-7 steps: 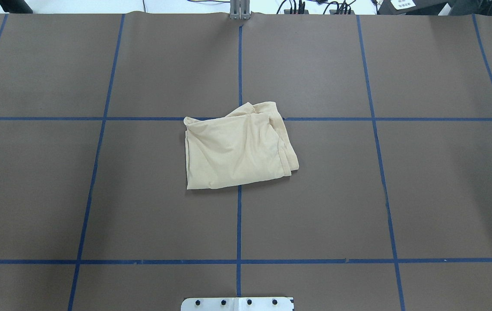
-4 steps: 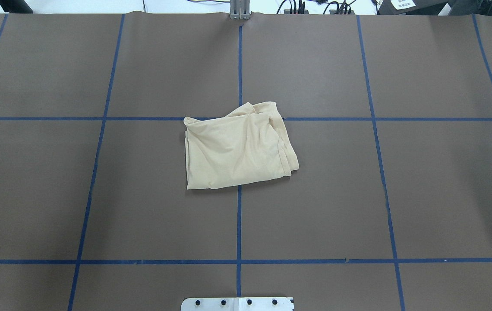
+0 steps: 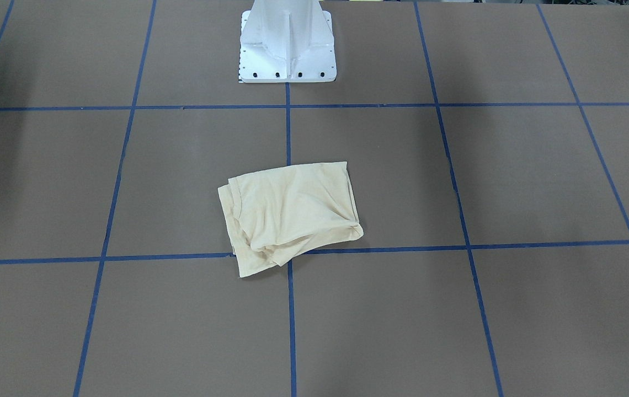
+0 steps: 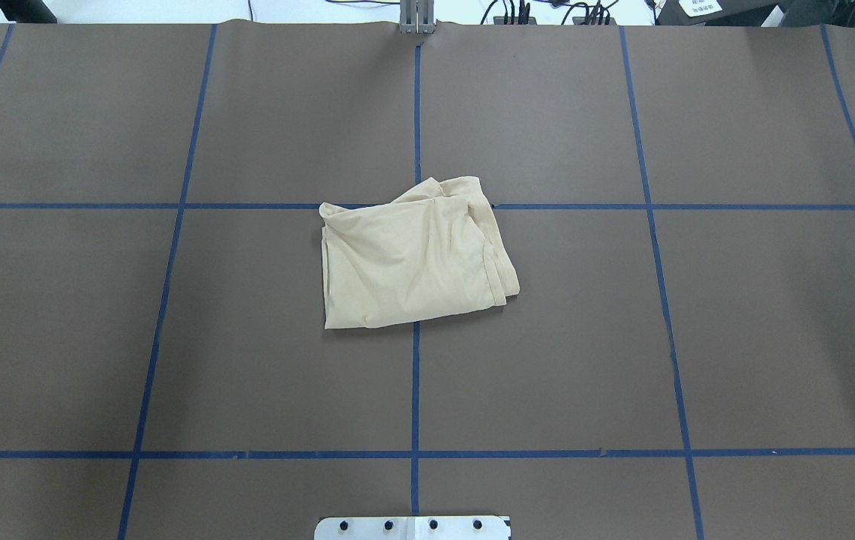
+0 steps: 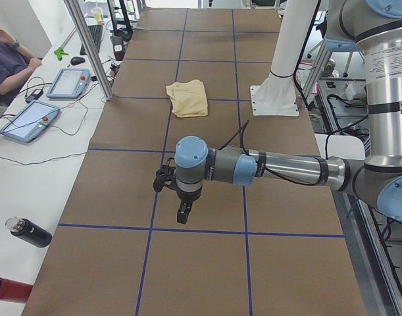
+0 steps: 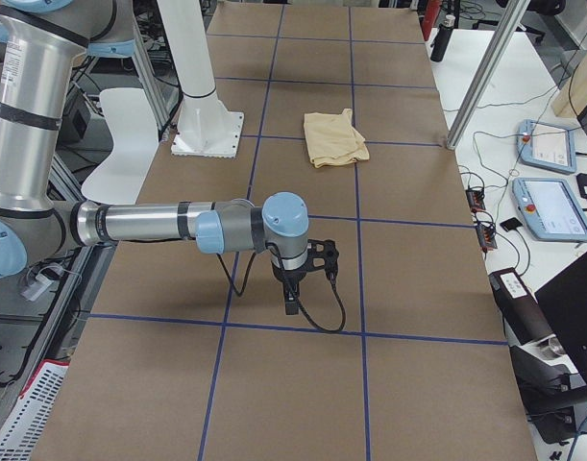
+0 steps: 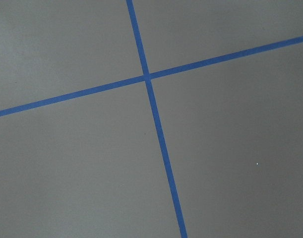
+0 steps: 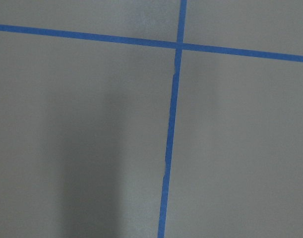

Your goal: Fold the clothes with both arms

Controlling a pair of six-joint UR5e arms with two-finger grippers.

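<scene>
Now T-shirt [image 4: 412, 255] folded, table [image 4: 172, 337] ctr; left gripper [image 5: 182, 216], right gripper [image 6: 291, 303] well away

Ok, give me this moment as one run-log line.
shirt: loosely folded, unheld | left gripper: clear of shirt, jaws unclear | right gripper: clear of shirt, jaws unclear

Brown table [image 4: 247, 360], blue tape grid [image 4: 415, 375]; folded cream T-shirt [image 4: 409, 259] mid-table; white pedestal base [image 3: 287, 49].

- left gripper [image 5: 182, 214], right gripper [image 6: 291, 302]: in side views only, too small to tell whether parted or closed
- white pedestal base [image 4: 412, 528]: cut by overhead view's bottom edge
- person [image 5: 6, 62]: cut by picture's edge
</scene>
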